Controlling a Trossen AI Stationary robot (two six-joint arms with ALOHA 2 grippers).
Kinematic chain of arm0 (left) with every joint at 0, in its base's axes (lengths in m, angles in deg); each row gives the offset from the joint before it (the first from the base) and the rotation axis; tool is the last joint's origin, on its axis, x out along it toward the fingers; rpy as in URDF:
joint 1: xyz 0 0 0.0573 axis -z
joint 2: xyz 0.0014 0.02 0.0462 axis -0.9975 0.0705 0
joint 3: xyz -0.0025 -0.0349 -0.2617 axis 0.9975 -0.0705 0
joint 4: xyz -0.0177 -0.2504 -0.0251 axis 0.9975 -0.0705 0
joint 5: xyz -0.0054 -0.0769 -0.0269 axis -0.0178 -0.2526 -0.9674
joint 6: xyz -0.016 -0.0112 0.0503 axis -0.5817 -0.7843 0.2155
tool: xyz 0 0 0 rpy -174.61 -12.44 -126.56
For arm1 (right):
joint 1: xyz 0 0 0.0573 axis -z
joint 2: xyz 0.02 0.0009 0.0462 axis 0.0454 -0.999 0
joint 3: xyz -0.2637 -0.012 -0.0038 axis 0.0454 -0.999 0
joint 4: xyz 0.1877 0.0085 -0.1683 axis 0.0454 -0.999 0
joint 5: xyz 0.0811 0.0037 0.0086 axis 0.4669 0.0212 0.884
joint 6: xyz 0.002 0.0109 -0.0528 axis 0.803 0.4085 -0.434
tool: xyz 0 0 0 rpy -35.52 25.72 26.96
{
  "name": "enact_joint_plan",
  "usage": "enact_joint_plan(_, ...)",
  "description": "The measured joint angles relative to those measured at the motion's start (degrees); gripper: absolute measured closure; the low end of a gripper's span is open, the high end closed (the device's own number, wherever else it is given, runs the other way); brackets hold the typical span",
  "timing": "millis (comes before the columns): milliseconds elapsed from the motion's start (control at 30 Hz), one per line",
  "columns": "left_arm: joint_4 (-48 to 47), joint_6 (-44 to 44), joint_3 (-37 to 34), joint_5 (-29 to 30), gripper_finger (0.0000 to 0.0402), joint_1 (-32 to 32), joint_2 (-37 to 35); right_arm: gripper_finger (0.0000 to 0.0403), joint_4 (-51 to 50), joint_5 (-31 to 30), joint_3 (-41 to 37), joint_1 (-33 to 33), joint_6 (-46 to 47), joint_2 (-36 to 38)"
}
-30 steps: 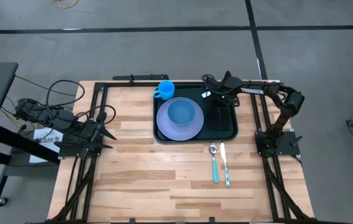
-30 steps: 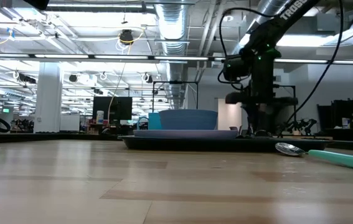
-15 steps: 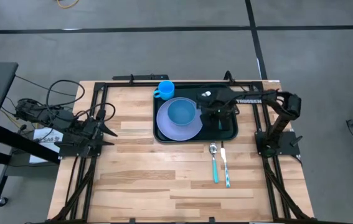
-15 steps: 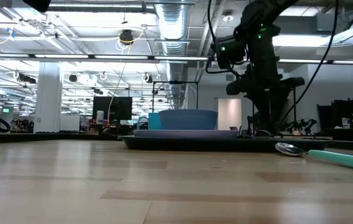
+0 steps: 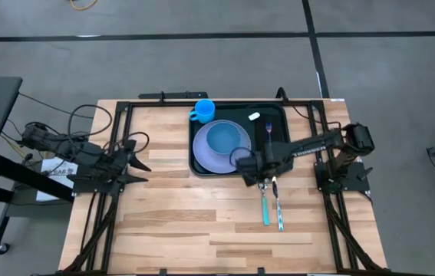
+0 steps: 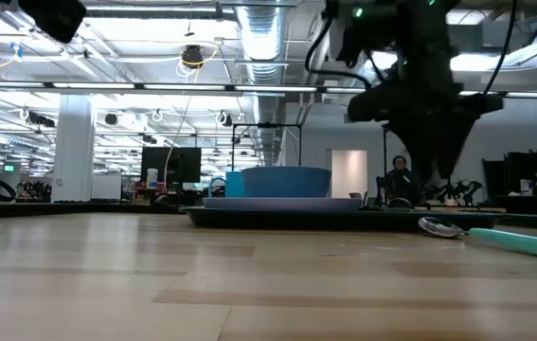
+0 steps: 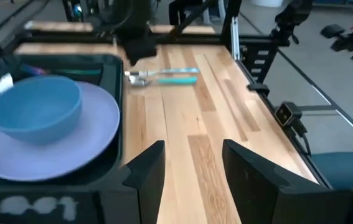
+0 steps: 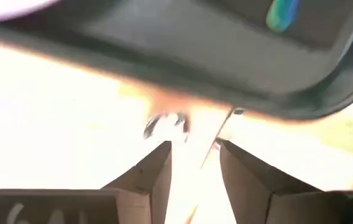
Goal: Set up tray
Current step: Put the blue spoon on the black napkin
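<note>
On the near half of the wooden table [image 5: 202, 222], two utensils lie side by side just in front of the tray's near right corner: a spoon [image 5: 264, 201] with a teal handle and, to its right, a knife [image 5: 277, 202], both pointing toward the tray. Directly over their far ends hangs the right gripper [image 5: 264, 173], its arm reaching in from the table's right edge; the right wrist view shows its two dark fingers standing apart with nothing between them, the spoon's bowl and the knife's tip just ahead. Beyond it sits the tray [image 5: 280, 163], black with a raised rim, on the far right part of the table. It holds a pale purple plate [image 5: 205, 157] with a blue bowl [image 5: 228, 140] on it, a dark fork [image 5: 268, 132] along its right side, and a small white item [image 5: 254, 116] near its far edge. A blue cup [image 5: 202, 111] stands in the tray's far left corner. The left gripper [image 5: 130, 159] waits at the table's left side, fingers parted and empty. Judging by this, the step in hand is collecting the cutlery. The next move likely calls for lowering over one utensil's end, closing squarely on it without catching its neighbour, then carrying it to the tray beside the fork.
</note>
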Motion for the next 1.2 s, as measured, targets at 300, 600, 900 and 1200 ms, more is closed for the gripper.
enact_joint_plan(300,8.8,-0.6,-4.3,-2.4,0.0253,0.0,0.2,0.0277,4.9,8.7,0.0,-6.6,3.7,0.0)
enact_joint_plan(600,10.8,2.5,-4.3,-13.6,0.0253,0.1,0.4,0.0277,5.2,13.3,0.0,-10.1,-0.1,0.0)
enact_joint_plan(900,10.9,5.5,-4.3,-12.3,0.0253,0.1,0.3,0.0277,11.6,19.0,0.0,-13.5,-0.1,1.9)
enact_joint_plan(1200,10.7,6.5,-4.3,-8.9,0.0253,0.1,0.3,0.0277,14.7,6.4,0.0,-15.2,11.1,3.4)
